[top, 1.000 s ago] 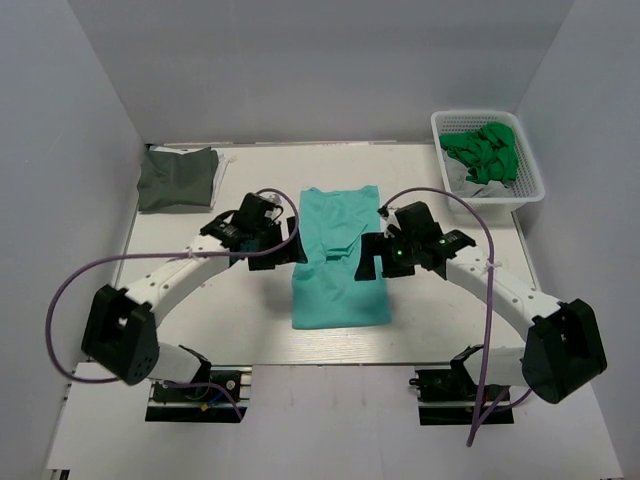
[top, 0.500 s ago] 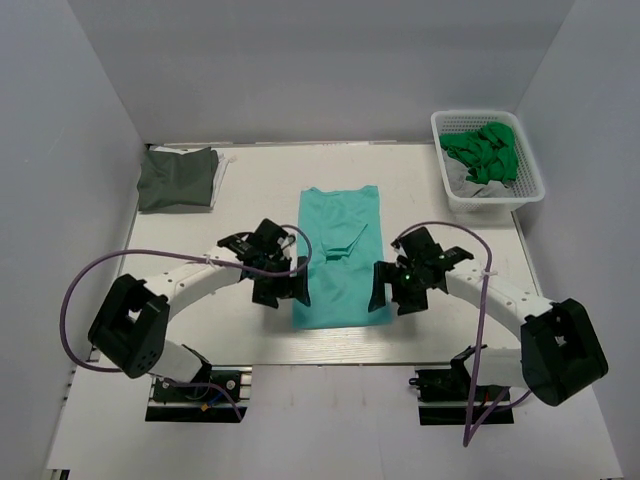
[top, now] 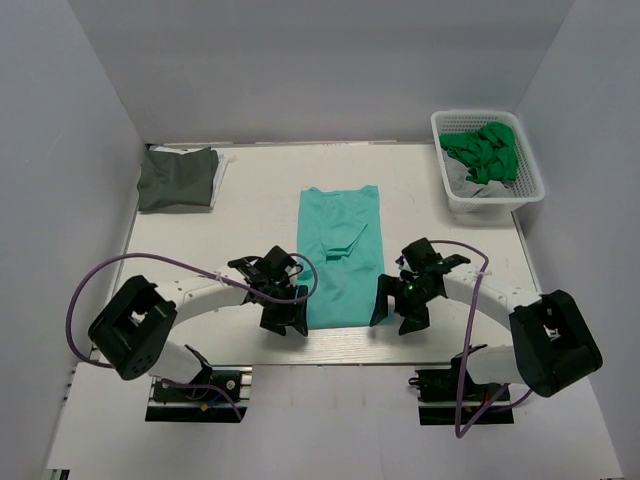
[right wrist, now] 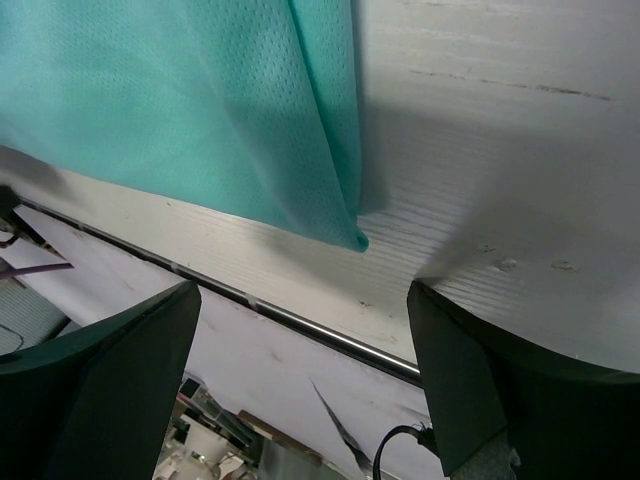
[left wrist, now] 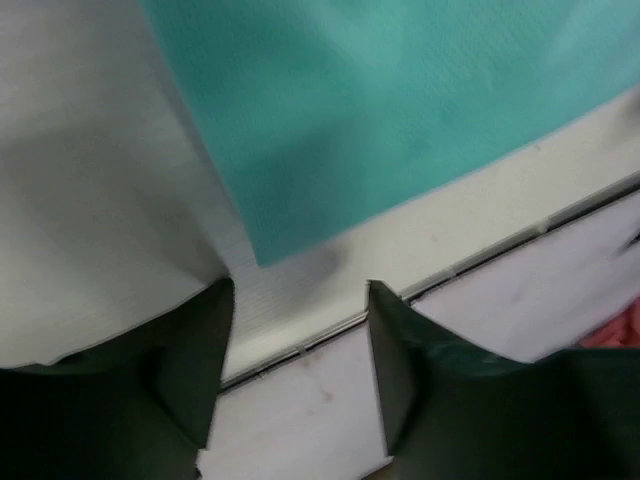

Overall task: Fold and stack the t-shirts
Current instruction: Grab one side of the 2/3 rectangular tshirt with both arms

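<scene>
A teal t-shirt (top: 340,255) lies flat in a long folded strip in the middle of the table. My left gripper (top: 288,318) is open and empty beside the shirt's near left corner (left wrist: 262,250). My right gripper (top: 394,312) is open and empty beside the near right corner (right wrist: 356,240). A folded dark green t-shirt (top: 177,178) lies at the far left. Bright green t-shirts (top: 484,150) are bunched in a white basket (top: 488,197) at the far right.
The table's near edge with its metal rail (right wrist: 300,322) runs just below both grippers. White walls enclose the table at left, back and right.
Both grippers have moved from the shirt's middle down along its sides to its near corners by the table's front edge. The shirt lies as before.
</scene>
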You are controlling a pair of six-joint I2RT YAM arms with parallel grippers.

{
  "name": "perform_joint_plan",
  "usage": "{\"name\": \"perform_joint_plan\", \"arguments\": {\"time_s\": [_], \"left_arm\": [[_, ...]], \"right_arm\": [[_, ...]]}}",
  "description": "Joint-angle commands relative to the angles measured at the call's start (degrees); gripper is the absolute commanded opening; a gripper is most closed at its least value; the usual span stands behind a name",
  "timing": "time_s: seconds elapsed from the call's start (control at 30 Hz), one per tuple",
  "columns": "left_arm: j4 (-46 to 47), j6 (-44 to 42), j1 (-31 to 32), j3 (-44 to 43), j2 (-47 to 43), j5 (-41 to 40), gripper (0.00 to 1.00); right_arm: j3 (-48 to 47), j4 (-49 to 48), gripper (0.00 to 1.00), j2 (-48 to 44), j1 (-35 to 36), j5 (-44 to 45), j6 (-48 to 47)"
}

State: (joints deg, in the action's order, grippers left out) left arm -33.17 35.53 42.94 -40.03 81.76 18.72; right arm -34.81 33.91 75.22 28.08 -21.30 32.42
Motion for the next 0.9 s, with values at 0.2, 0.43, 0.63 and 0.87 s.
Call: {"name": "perform_joint_plan", "arguments": {"time_s": [0.2,0.43,0.63,0.87], "left_arm": [[6.52,1.39,1.00,-0.05,4.46,-6.94,0.38],[10.32,2.79,1.01,-0.20,7.01,-5.45,0.07],[4.36,2.79,1.01,-4.87,7.63,-7.47,0.00],[-9.70,3.32,1.53,-9.80,2.89,-5.20,0.00]], "right_arm": [[-0.79,-4.20,0.84,3.79,-1.44,-0.50,-0.26],[-1.49,-4.99,0.65,7.30,-2.50,-0.06,-1.22],[-3.42,-4.91,0.00,7.75,-2.85,6.08,-1.22],[-5.71,6.32,0.00,0.99,-2.24,2.15,-4.47]]}}
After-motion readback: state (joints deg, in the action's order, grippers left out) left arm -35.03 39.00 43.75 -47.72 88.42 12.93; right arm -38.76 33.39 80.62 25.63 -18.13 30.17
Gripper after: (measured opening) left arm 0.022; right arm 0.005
